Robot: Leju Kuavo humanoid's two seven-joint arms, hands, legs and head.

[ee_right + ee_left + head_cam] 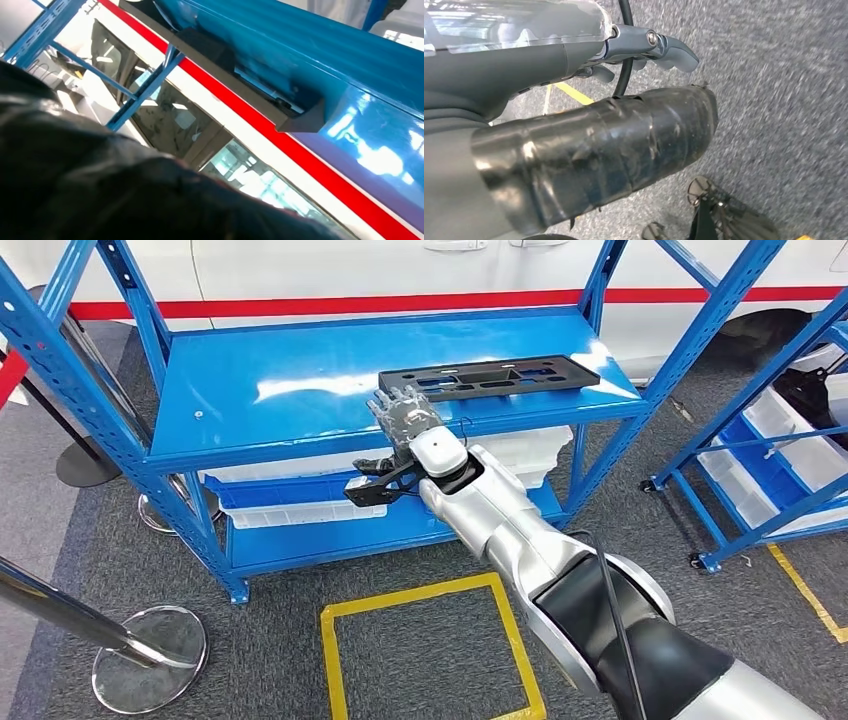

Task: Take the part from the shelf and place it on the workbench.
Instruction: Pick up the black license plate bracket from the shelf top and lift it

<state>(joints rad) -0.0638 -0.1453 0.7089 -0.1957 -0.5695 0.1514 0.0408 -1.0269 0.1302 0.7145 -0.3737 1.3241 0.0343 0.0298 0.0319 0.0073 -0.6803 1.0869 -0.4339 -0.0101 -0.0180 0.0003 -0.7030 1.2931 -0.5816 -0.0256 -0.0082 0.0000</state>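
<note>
The flat black plastic part [490, 375] lay on the upper deck of the blue shelf [280, 390], at the deck's right end and close to its front edge, its long side running along that edge. The right hand [405, 415] hung over the front edge just left of the part's near corner, its fingers spread and pointing toward the back of the shelf, with nothing in them (whether a fingertip touched the part could not be told). In the right wrist view the part [250, 65] lay dark on the glossy blue deck. The left hand [589, 160] hung above grey carpet; its grip could not be made out. White bins [300, 495] sat on the lower deck.
</note>
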